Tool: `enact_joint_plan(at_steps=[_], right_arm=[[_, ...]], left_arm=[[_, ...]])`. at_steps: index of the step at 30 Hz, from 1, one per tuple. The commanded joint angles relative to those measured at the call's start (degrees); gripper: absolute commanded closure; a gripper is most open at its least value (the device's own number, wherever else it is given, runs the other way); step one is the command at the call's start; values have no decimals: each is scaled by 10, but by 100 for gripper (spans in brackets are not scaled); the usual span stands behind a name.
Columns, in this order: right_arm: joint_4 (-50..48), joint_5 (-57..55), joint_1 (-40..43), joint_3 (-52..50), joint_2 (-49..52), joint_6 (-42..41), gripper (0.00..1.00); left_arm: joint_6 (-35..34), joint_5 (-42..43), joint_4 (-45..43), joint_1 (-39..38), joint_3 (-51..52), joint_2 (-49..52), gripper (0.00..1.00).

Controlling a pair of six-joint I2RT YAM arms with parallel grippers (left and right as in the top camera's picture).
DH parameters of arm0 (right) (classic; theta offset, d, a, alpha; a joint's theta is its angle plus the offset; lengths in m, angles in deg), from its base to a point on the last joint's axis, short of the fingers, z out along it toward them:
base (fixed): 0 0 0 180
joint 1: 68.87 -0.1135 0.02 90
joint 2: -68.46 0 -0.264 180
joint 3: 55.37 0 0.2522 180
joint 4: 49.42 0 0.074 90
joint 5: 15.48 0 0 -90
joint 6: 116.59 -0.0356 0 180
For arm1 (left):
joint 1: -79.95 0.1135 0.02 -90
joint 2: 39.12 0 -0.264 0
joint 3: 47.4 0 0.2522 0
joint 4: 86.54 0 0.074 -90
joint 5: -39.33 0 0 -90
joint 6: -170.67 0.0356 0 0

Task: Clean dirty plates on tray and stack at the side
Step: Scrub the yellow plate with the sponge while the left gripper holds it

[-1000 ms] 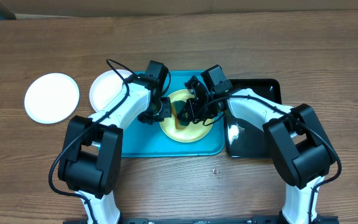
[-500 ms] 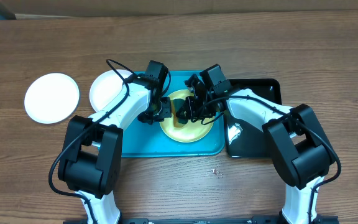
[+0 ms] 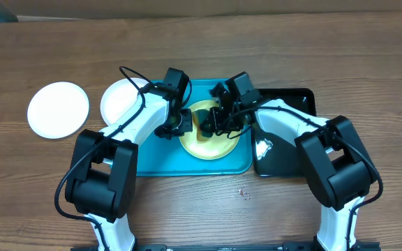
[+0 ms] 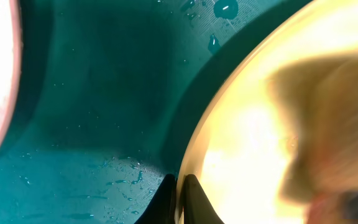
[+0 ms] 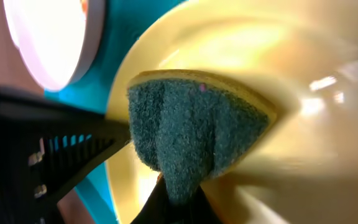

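A pale yellow-green plate (image 3: 215, 145) lies on the teal tray (image 3: 158, 162). My left gripper (image 3: 183, 125) is shut on the plate's left rim; in the left wrist view the black fingertips (image 4: 191, 198) pinch the rim of the plate (image 4: 253, 124). My right gripper (image 3: 212, 124) is shut on a green-and-yellow sponge (image 5: 191, 127), which it presses on the plate (image 5: 309, 74). Two white plates sit left of the tray: one (image 3: 58, 109) is alone on the table, the other (image 3: 119, 100) is partly hidden by my left arm.
A glossy black tray (image 3: 288, 155) lies against the teal tray's right side under my right arm. A small bit of debris (image 3: 242, 191) sits on the wooden table in front. Water drops (image 4: 225, 9) dot the teal tray.
The right gripper has slid the sponge a little toward the back across the yellow-green plate. The left gripper has kept its hold on the rim.
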Motion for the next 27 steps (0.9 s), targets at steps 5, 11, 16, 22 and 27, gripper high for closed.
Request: enact_joint_plan(at_steps=[5, 11, 16, 22, 27], right_arm=[[0, 9, 69, 7, -4, -13, 96], [-8, 126, 82, 18, -34, -11, 96], [-9, 130, 46, 14, -37, -2, 96], [-20, 15, -21, 8, -15, 2, 96], [-81, -7, -47, 8, 23, 2, 96]], left_arm=[[5, -5, 5, -1, 0, 8, 96], [5, -5, 5, -1, 0, 8, 96], [5, -5, 3, -1, 0, 8, 96], [5, -5, 5, -1, 0, 8, 96], [5, -4, 6, -1, 0, 8, 96]])
